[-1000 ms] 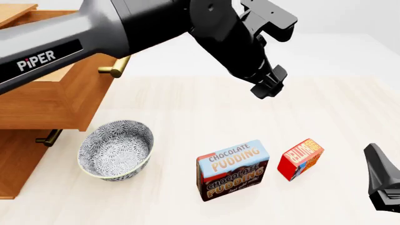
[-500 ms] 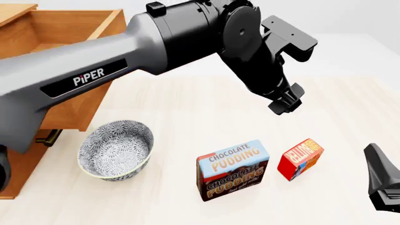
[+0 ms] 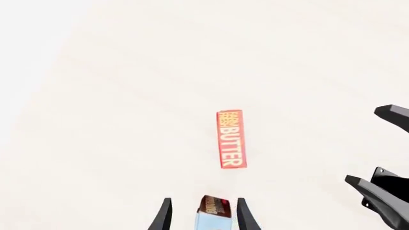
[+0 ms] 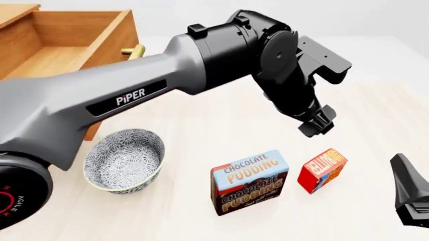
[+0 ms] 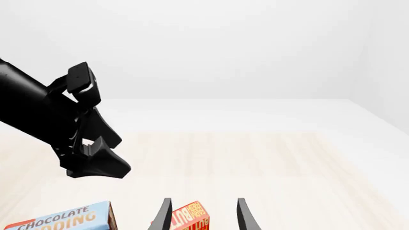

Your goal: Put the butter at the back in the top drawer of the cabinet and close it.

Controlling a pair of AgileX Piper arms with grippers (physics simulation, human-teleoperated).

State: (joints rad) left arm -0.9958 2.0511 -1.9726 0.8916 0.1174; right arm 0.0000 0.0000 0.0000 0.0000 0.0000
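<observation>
The butter (image 4: 322, 169) is a small red box lying on the table right of the pudding box; the left wrist view shows the butter (image 3: 231, 139) beyond my fingers. My left gripper (image 4: 314, 125) hangs open above and just behind it, holding nothing. In that wrist view my left gripper (image 3: 203, 216) is open. The top drawer (image 4: 60, 55) of the cabinet (image 4: 13, 12) stands pulled out at the far left, its brass handle (image 4: 132, 51) showing. My right gripper (image 4: 402, 168) rests open at the right edge, with the butter (image 5: 189, 218) in front of its fingers (image 5: 164, 214).
A blue-and-brown Chocolate Pudding box (image 4: 249, 182) stands left of the butter. A patterned grey bowl (image 4: 124, 159) sits in front of the cabinet. My left arm (image 4: 134, 95) crosses over the drawer's front and hides the lower cabinet.
My left arm has swung right and down, carrying its open gripper from mid-table to just above the butter. More of the open drawer now shows. The right gripper has not moved.
</observation>
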